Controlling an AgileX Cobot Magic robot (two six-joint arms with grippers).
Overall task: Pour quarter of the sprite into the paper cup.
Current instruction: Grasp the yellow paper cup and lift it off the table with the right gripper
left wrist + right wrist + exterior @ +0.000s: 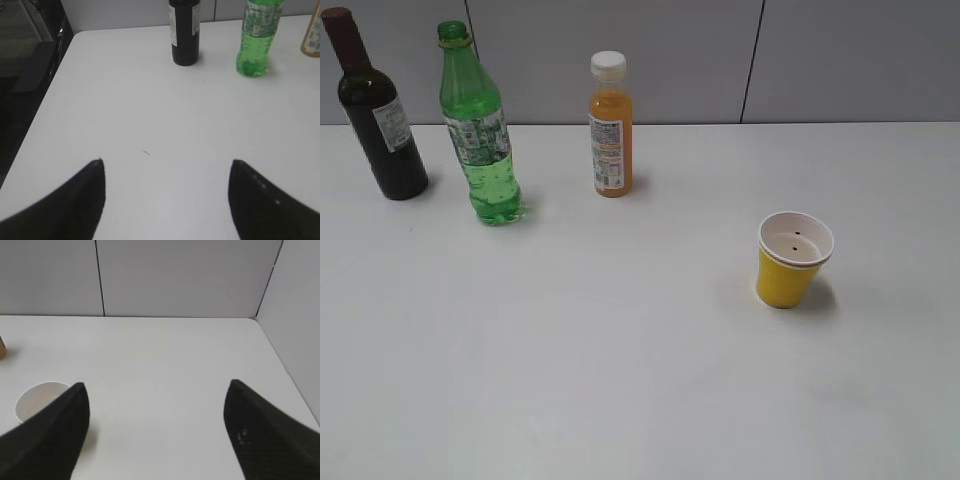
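Note:
The sprite (478, 130), a tall green bottle with a pale label and a green cap, stands upright at the back left of the white table; its lower part shows in the left wrist view (257, 37). The yellow paper cup (791, 262) stands upright at the right, white inside with dark specks; its rim shows at the lower left of the right wrist view (37, 397). My left gripper (166, 165) is open and empty, well short of the sprite. My right gripper (156, 387) is open and empty, to the right of the cup. Neither gripper shows in the exterior view.
A dark wine bottle (378, 115) stands left of the sprite, also in the left wrist view (184, 31). An orange juice bottle (611, 128) with a white cap stands right of it. The table's left edge (47, 95) drops off. Grey wall panels (175, 277) close the back and right.

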